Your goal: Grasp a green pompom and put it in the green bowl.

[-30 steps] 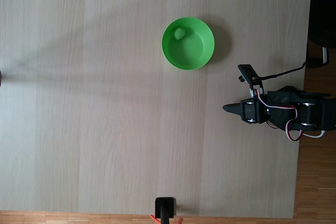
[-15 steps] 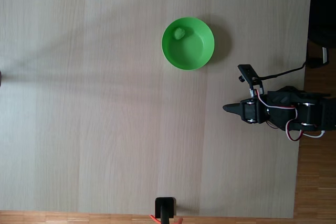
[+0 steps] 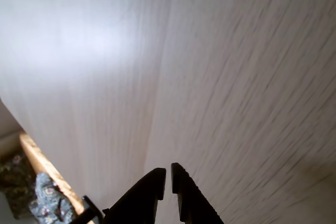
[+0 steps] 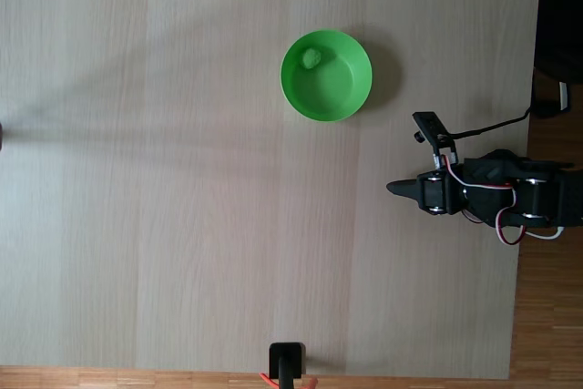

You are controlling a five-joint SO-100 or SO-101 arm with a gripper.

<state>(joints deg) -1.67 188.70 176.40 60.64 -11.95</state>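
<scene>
**A:** Wrist view first: the gripper (image 3: 168, 179) comes in from the bottom edge, black fingers nearly together with just a thin slit between the tips. Nothing's pinched in there, and they hang over bare pale table (image 3: 220, 66). Bottom left you can see the table's wooden edge and something patterned past it, too blurry to call.

**B:** Yeah, looks empty to me too. And the fixed view?

**A:** Looking straight down. The green bowl (image 4: 351, 88) sits up and right of the middle, and the green pompom (image 4: 311, 57) is already inside it, tucked against the upper-left wall. The arm is folded up at the right side of the table, gripper (image 4: 393, 188) pointing left, below and right of the bowl and clearly apart from it — not touching anything.

**B:** So which step is that?

**A:** I'd say the drop is done and the arm is parked. No other pompom on the table that I can spot, so the next move probably calls for nothing beyond staying clear of the bowl.
</scene>
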